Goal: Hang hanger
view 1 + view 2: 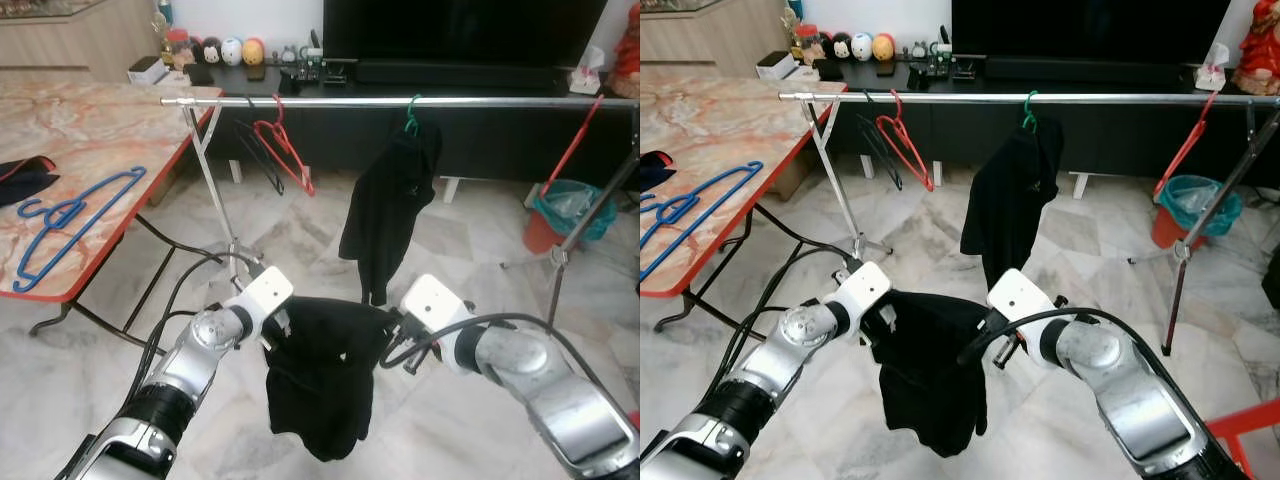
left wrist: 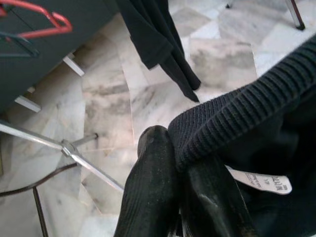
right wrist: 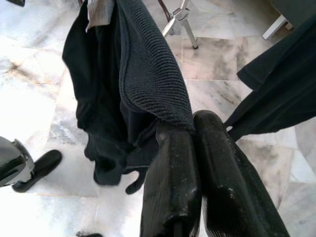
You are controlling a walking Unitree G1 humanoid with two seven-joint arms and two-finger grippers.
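A black garment (image 1: 320, 375) hangs between my two arms above the marble floor. My left gripper (image 2: 173, 153) is shut on its ribbed collar edge, beside a white label (image 2: 259, 180). My right gripper (image 3: 192, 129) is shut on the other side of the same ribbed edge. A silver clothes rail (image 1: 420, 101) runs across ahead of me. On it hang a red hanger (image 1: 285, 148), a dark hanger (image 1: 258, 150) beside it, and a black shirt (image 1: 388, 205) on a green hanger (image 1: 411, 115). One blue hanger lies on the marble table (image 1: 90, 130) to my left.
The rail's slanted legs (image 1: 215, 195) stand at left and right, and another red hanger hangs from the rail near a red bin (image 1: 565, 215). A dark TV cabinet (image 1: 440, 80) stands behind. Dark metal legs stand under the table. My foot (image 3: 37, 170) is on the floor.
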